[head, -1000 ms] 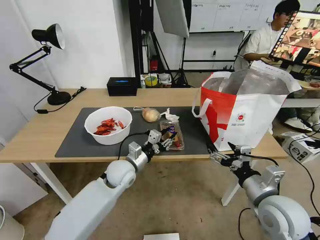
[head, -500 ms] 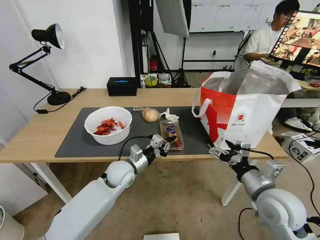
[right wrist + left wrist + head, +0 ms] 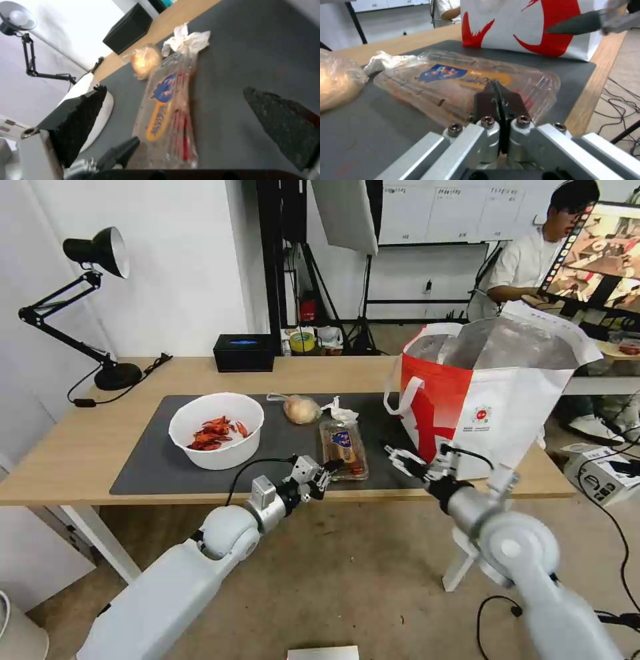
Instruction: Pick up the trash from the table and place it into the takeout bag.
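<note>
The clear labelled tray lies on the dark mat (image 3: 147, 467), with the white bowl of crayfish shells (image 3: 217, 430) to its left. Behind it sit the knotted bag (image 3: 301, 409) and the tissue (image 3: 341, 413). My left gripper (image 3: 328, 471) is shut at the tray's near end (image 3: 453, 77); I cannot tell whether it pinches the rim. My right gripper (image 3: 400, 459) hovers open over the mat between the tray (image 3: 166, 110) and the takeout bag (image 3: 493, 400), its fingers (image 3: 83, 120) wide apart. The bag stands open at the table's (image 3: 80, 447) right end.
A black box with a blue top (image 3: 244, 352) sits at the table's back edge, and a black desk lamp (image 3: 100, 313) with its cable at the back left. A small box (image 3: 603, 473) and cables lie on the floor to the right.
My right gripper swung left and slightly down from above the table's front right edge onto the mat beside the tray. My left gripper lowered and shut at the tray's near end.
</note>
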